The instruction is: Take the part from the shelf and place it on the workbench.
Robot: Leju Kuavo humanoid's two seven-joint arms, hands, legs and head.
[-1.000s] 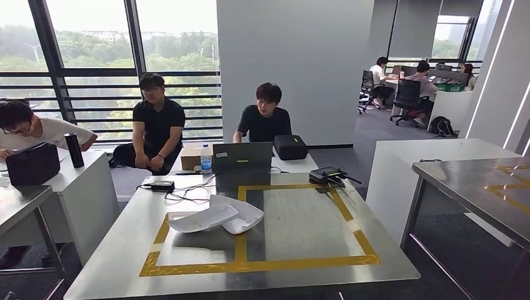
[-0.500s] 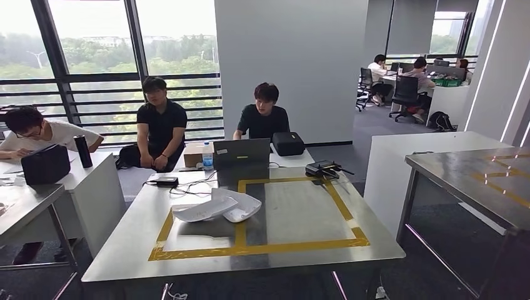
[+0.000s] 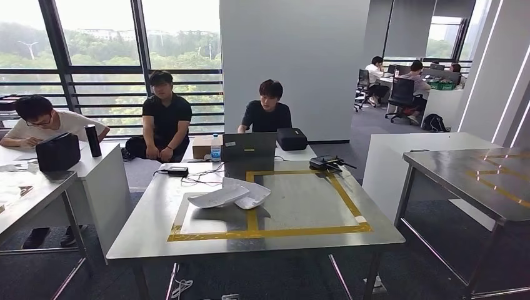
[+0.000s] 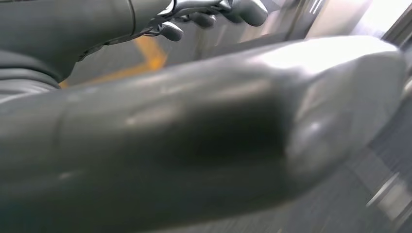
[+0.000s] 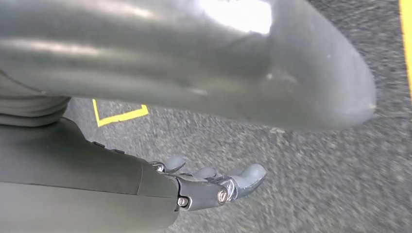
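— So where is the part (image 3: 230, 195)?
— White, 2 curved pieces overlapping, lying on the steel bench (image 3: 150, 219) inside the yellow tape frame (image 3: 294, 231), on its left half.
— And the hands?
— Left hand (image 4: 214, 12) hangs with fingers loosely curled, holding nothing; right hand (image 5: 214, 184) likewise, released, over grey floor (image 5: 316, 170).
— Beyond the bench?
— A laptop (image 3: 249, 146) at the far edge, 2 people (image 3: 265, 112) seated behind it.

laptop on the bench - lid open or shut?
Open. The laptop stands at the far edge of the workbench, its lid upright with the back facing the head camera; the person behind it faces the screen side.
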